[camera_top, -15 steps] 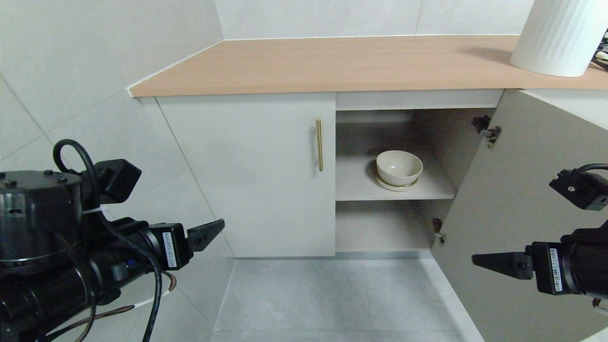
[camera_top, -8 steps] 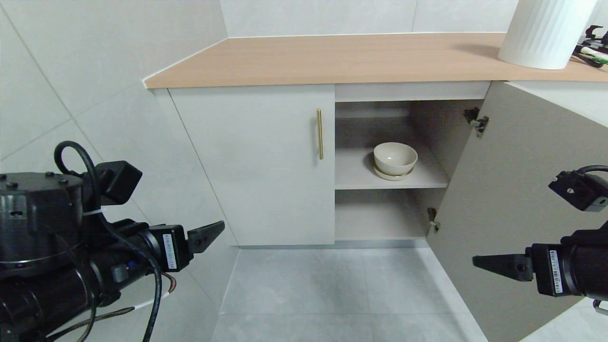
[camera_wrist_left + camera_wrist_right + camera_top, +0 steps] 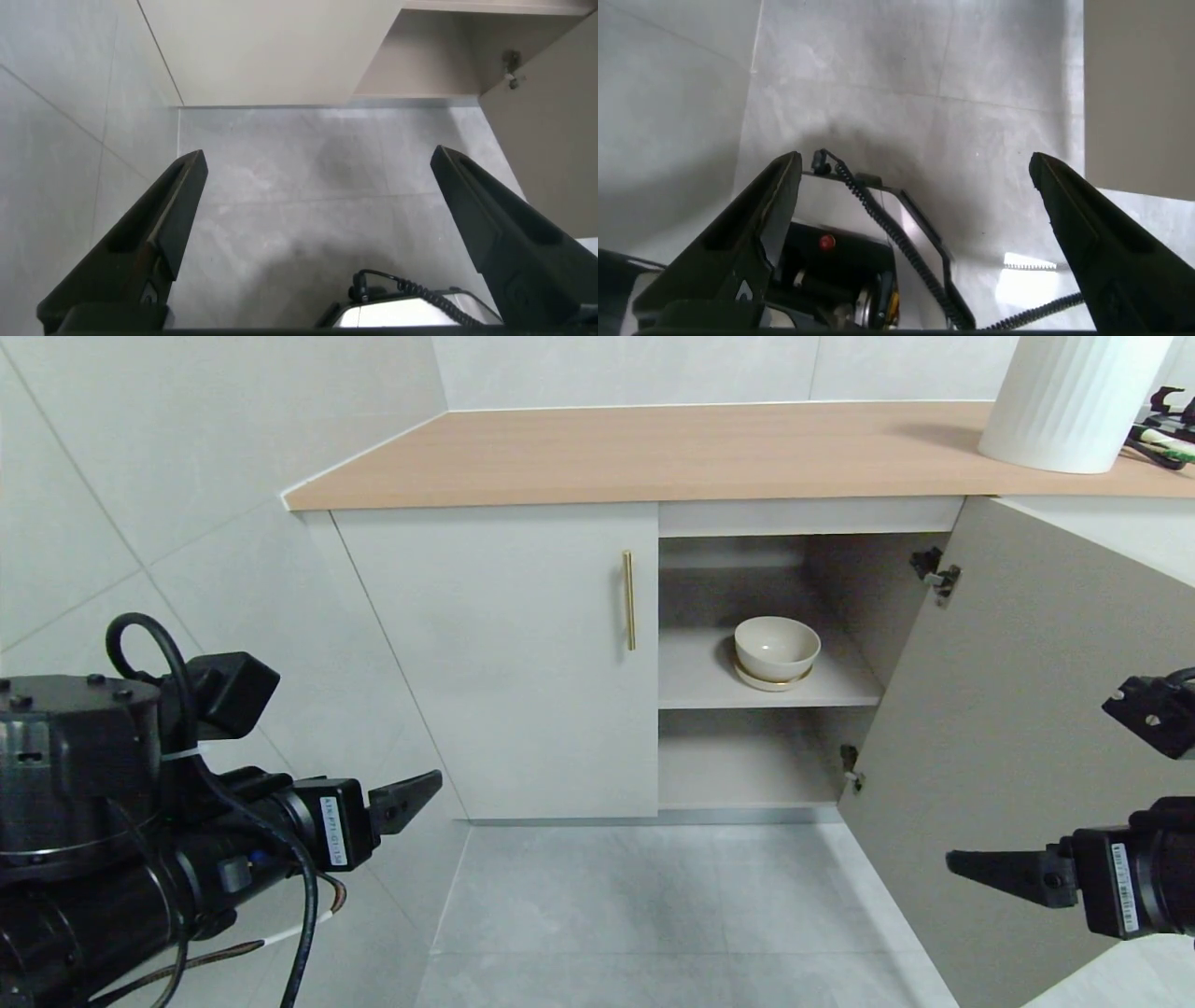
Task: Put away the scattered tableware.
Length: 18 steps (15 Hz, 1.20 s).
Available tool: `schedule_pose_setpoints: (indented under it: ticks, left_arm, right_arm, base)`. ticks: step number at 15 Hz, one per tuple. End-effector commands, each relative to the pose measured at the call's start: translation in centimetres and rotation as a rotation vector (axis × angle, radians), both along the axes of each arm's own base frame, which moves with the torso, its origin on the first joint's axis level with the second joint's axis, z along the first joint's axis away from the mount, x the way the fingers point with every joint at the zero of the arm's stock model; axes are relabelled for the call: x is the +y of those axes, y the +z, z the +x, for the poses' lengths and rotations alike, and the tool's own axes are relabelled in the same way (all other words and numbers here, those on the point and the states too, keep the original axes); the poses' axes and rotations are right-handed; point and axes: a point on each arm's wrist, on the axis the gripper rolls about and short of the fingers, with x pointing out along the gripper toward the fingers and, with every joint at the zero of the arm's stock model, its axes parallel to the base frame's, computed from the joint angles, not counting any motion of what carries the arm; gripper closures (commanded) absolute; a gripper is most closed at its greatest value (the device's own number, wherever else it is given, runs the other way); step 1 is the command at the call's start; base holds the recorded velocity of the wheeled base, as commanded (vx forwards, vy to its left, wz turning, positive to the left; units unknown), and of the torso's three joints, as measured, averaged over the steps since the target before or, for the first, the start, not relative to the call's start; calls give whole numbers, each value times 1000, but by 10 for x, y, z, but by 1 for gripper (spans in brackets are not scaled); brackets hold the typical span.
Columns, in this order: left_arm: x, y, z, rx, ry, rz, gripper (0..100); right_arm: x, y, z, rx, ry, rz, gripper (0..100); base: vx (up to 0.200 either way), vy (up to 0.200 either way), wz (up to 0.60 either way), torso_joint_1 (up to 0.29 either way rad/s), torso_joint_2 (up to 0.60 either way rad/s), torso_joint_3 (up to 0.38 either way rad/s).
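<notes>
The bowl (image 3: 777, 647) sits on a plate (image 3: 773, 682), the two stacked on the upper shelf (image 3: 695, 677) in the right half of the cabinet, towards the right side. That looks like where they belong, so I'd judge the putting away done for these two. Stacking them saves shelf room, and they sit back from the front edge, where a closing door would not catch them.

The right door (image 3: 1008, 709) stands swung wide open towards us. The left door (image 3: 504, 653) is shut, its brass handle (image 3: 628, 600) beside the opening.

The left gripper (image 3: 415, 793) hangs low at the near left over the floor (image 3: 653, 915), well apart from the cabinet. The right gripper (image 3: 980, 873) hangs low at the near right, in front of the open door's face. Neither holds anything. I'd guess closing that door is the step left, and the right arm is the handier one for it.

The head view takes in the shelf and tableware but sees each gripper side-on, so the gap is hard to judge. The wrist views settle it: the left fingers (image 3: 159, 233) and the right fingers (image 3: 752, 233) are spread wide with bare floor between them. The left wrist view also catches the open door's lower hinge (image 3: 510, 65).

On the worktop (image 3: 653, 448), far right, stands a white ribbed pot (image 3: 1074, 401).
</notes>
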Motion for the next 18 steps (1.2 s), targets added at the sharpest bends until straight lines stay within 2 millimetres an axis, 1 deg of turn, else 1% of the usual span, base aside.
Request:
schedule_pose_setpoints:
  ticks: [1, 2, 4, 7, 12, 14, 15, 16, 18]
  left_arm:
    - [0, 0, 0, 1, 1, 1, 0]
    - [0, 0, 0, 0, 1, 0, 0]
    - [0, 0, 0, 0, 2, 1, 0]
    - [0, 0, 0, 1, 2, 1, 0]
    - [0, 0, 0, 0, 1, 0, 0]
    - [0, 0, 0, 0, 1, 0, 0]
    - [0, 0, 0, 1, 1, 1, 0]
    - [0, -1, 0, 3, 1, 1, 0]
    - [0, -2, 0, 6, -1, 2, 0]
  right_arm:
    - [-6, 6, -11, -28, 16, -2, 0]
    - [-9, 7, -16, -34, 35, -19, 0]
    - [-14, 8, -26, -27, 53, -49, 0]
    - [-19, 7, -34, 16, 57, -75, 0]
    - [-22, 8, -40, 31, 67, -97, 0]
    - [-25, 7, -46, 49, 89, -131, 0]
    - [-29, 7, -54, 52, 125, -177, 0]
    - [-32, 7, -58, 51, 139, -196, 0]
    - [-38, 14, -68, 33, 133, -197, 0]
  base:
    - [0, 0, 0, 0, 0, 0]
    - [0, 0, 0, 0, 0, 0]
    - [0, -200, 0, 5, 0, 2]
    - [0, -200, 0, 9, 6, -1]
    - [0, -200, 0, 0, 0, 1]
    - [0, -200, 0, 2, 2, 0]
    - [-200, -200, 0, 2, -2, 2]
    - [0, 0, 0, 0, 0, 0]
    - [0, 0, 0, 0, 0, 0]
